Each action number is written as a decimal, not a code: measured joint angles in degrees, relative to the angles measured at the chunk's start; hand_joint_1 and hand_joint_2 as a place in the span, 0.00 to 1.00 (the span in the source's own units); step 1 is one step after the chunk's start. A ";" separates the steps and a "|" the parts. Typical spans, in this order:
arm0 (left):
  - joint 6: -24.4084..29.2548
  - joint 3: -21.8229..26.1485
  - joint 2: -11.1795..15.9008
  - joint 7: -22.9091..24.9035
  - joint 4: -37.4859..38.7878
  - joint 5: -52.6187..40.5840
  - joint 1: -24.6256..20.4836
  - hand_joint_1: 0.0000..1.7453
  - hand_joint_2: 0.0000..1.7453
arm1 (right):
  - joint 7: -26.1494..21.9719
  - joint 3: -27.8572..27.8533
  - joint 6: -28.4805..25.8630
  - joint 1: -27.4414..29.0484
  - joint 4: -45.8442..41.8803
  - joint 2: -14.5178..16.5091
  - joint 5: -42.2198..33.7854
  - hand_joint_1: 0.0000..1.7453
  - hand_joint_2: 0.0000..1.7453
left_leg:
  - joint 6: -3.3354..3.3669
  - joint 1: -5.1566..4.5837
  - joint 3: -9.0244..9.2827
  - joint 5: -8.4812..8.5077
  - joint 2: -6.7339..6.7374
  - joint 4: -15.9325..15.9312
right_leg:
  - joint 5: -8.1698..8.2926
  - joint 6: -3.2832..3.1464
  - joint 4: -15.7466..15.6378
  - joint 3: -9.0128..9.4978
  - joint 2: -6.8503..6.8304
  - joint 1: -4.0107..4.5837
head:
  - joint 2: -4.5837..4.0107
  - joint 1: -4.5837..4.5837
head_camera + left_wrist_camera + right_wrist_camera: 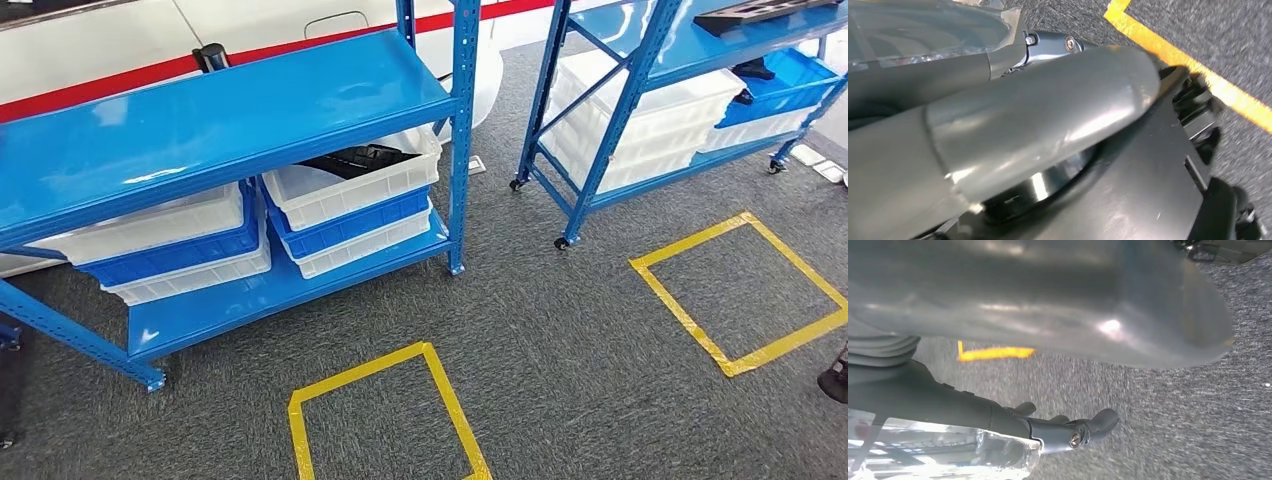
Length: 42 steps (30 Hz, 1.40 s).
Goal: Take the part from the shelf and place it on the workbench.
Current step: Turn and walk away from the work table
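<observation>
Lying in white bin (350, 185), black part (352, 160) (hands' (1068, 432) grip untellable).

Glossy blue metal shelf (200, 120), white plastic bins (350, 190), rough grey carpet (560, 340)

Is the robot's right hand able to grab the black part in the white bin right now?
Probably not yet. The black part lies in a white bin tucked under the blue shelf top, which covers most of it. The right hand hangs over the carpet, holding nothing.
</observation>
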 joint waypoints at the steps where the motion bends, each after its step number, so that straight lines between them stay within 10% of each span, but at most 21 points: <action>1: 0.03 0.00 -0.02 -0.04 0.00 -0.03 -0.06 0.00 0.00 | 0.01 -0.08 0.00 0.10 0.00 -0.03 -0.01 0.00 0.00 | -0.13 0.05 -1.97 -1.64 0.75 3.98 | -0.08 -0.12 0.00 -0.07 -0.92 0.18 | 0.00 -0.01; 3: 0.07 0.00 -0.05 -0.21 0.00 -0.12 0.07 0.00 0.00 | 0.00 -0.21 0.01 0.15 0.00 -0.08 0.02 0.00 0.00 | -0.09 0.08 -3.13 -1.71 1.23 6.46 | -0.21 -0.29 0.01 -0.11 -2.58 0.42 | 0.00 -0.02; 8: -0.46 0.02 0.05 -1.52 -0.08 -0.48 -0.26 0.00 0.00 | -0.10 -0.51 0.18 -0.10 0.00 0.08 0.58 0.00 0.00 | 1.61 -0.82 5.37 4.28 5.71 -9.12 | -0.63 -0.05 0.00 0.37 -5.79 1.14 | 0.00 0.08; 11: -0.61 0.01 0.06 -1.80 -0.12 -0.60 -0.23 0.00 0.00 | -0.13 -0.56 0.35 -0.36 -0.06 0.11 0.76 0.00 0.00 | 2.20 -1.00 5.68 4.68 4.21 -10.39 | -0.83 0.72 -0.25 0.77 -7.33 1.24 | 0.00 0.18; 15: -0.61 0.03 -0.02 -1.92 -0.13 -0.64 -0.26 0.00 0.00 | -0.16 -0.59 0.39 -0.24 -0.15 0.15 0.81 0.00 0.00 | 3.17 -0.40 6.35 6.12 1.21 -12.09 | -5.04 0.64 8.05 -2.82 -1.03 0.95 | 0.00 0.61; 18: -0.61 0.03 -0.16 -1.92 -0.13 -0.63 -0.20 0.00 0.00 | -0.15 -0.63 0.39 0.10 -0.15 0.03 0.80 0.00 0.00 | 3.21 -0.37 6.29 6.22 -1.65 -12.01 | -6.89 1.42 14.77 -6.52 0.61 0.45 | 0.00 0.74; 22: -0.61 0.03 -0.16 -1.91 -0.13 -0.63 -0.02 0.00 0.00 | -0.15 -0.71 0.39 0.12 -0.14 -0.11 0.80 0.00 0.00 | 2.26 -0.21 6.15 5.86 -5.17 -11.19 | -0.69 3.29 2.09 -1.35 3.30 -0.38 | 0.00 0.87; 26: -0.61 0.02 -0.04 -1.92 -0.15 -0.67 0.05 0.00 0.00 | -0.15 -0.85 0.39 -0.03 -0.14 -0.03 0.78 0.00 0.00 | 0.85 -0.28 5.42 5.79 -7.24 -10.84 | 0.29 1.76 -0.40 -0.12 3.59 -0.22 | 0.00 0.84; 30: -0.61 0.02 0.09 -1.92 -0.15 -0.67 0.04 0.00 0.00 | -0.16 -0.89 0.39 -0.01 -0.15 0.06 0.80 0.00 0.00 | 0.01 -0.27 1.27 1.23 -0.80 -2.57 | 0.36 0.18 -0.57 0.20 0.69 -0.35 | 0.00 0.26; 33: -0.61 0.02 0.08 -1.92 -0.15 -0.67 0.00 0.00 0.00 | -0.16 -0.93 0.39 0.16 -0.15 0.02 0.79 0.00 0.00 | -0.44 0.10 -3.55 -1.75 1.14 6.39 | 0.06 -0.23 -0.56 0.22 -1.98 0.02 | 0.00 0.10; 39: -0.61 0.02 0.16 -1.90 -0.22 -0.67 -0.26 0.00 0.00 | -0.15 -0.97 0.39 -0.01 -0.15 0.10 0.78 0.00 0.00 | 0.53 -0.25 4.93 5.16 6.16 -9.59 | -0.97 0.75 -0.68 1.03 -5.98 0.76 | 0.00 0.20; 42: -0.65 0.02 0.15 -1.51 -0.25 -0.67 -0.23 0.00 0.00 | -0.16 -1.02 0.44 -0.27 -0.24 0.08 0.81 0.00 0.00 | 1.63 -0.44 5.30 5.40 3.97 -10.47 | -1.54 1.78 -0.83 1.92 -6.90 1.00 | 0.00 0.29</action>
